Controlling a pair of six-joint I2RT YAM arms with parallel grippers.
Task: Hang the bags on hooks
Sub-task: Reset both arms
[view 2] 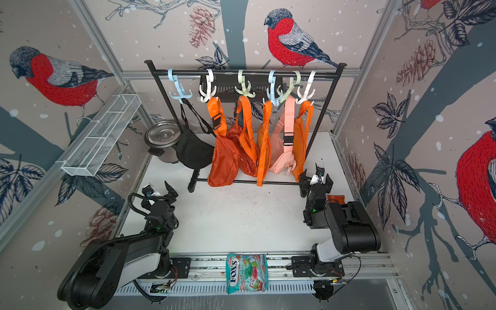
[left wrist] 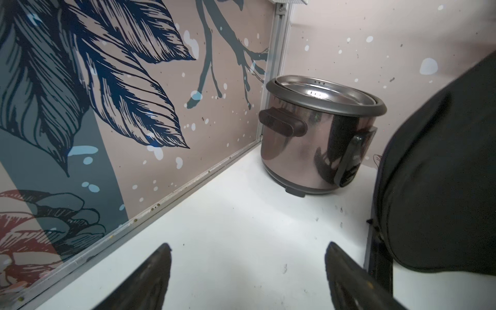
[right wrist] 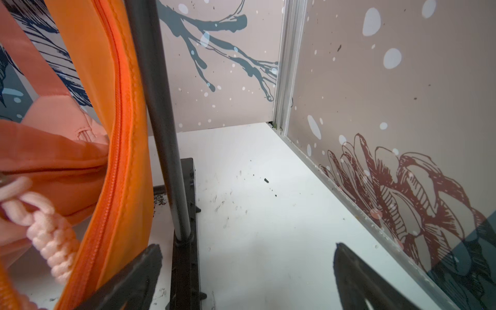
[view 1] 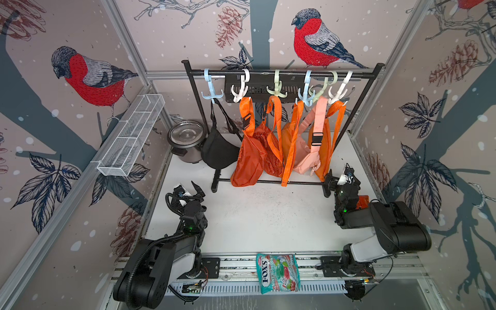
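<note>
**Black bag hung at the rail's end**

The soft, crescent-shaped black fabric waist bag (view 1: 218, 151) hangs by its thin strap from the pale blue plastic hook (view 1: 212, 93) on the black metal rack (view 1: 281, 73). The left gripper (left wrist: 248, 247) and right gripper (right wrist: 247, 245) are both spread and empty.

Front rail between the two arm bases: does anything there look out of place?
Yes. A Fox's candy packet lies across the front rail, near its middle. It looks odd: a snack resting on mounting hardware, not on the white table.
</note>
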